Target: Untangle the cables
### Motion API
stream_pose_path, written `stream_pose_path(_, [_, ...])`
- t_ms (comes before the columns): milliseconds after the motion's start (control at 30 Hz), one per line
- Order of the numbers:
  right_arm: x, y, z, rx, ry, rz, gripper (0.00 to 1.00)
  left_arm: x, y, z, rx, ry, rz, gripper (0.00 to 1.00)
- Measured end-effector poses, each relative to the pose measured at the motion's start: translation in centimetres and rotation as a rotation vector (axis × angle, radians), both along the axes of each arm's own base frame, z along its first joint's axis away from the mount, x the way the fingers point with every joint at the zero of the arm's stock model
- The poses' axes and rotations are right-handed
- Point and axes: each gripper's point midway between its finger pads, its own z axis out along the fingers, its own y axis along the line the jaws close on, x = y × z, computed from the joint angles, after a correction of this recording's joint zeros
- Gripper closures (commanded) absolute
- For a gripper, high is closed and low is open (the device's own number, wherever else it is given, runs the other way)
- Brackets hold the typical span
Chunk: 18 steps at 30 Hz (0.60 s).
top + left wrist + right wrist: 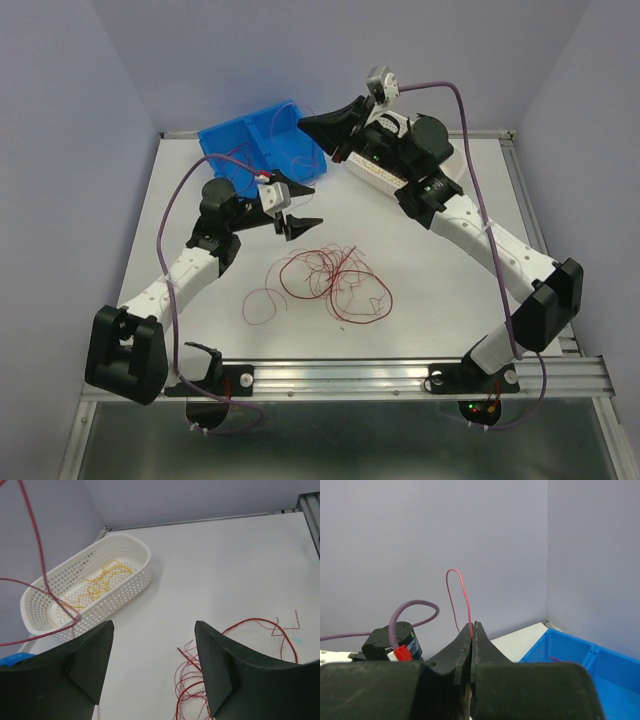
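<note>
A tangle of dark red cables (335, 272) lies in loose loops on the white table, with one loop (260, 305) lying off to its left. My left gripper (295, 222) hovers well above the table, just behind the tangle, open and holding nothing; in the left wrist view the red loops (257, 619) lie beside its right finger (220, 670). My right gripper (305, 120) is raised over the blue bin (235, 140), shut on a single red cable (457, 580) that arches up from its fingertips. Yellow cables (102, 582) lie in the white basket (125, 595).
The white perforated basket (375, 175) sits at the back, partly under my right arm. The blue bin (560, 647) stands at the back left by the wall. A red strand (35, 545) hangs across the left of the left wrist view. An aluminium rail (400, 375) runs along the near edge.
</note>
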Motion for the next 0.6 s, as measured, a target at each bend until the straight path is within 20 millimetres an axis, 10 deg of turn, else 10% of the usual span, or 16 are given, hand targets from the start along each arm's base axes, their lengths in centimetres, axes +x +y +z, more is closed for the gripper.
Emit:
stream_pose_path(333, [0.2,0.4,0.5,0.04,-0.002,0.018,0.99,4.9,0.2,-0.5,-0.085,0.109,0.185,0.2])
stream_pose_path(600, [0.0,0.3,1.4,0.071,-0.023,0.024,0.99,4.0,0.0,1.6,-0.138,0.069,0.145,0.2])
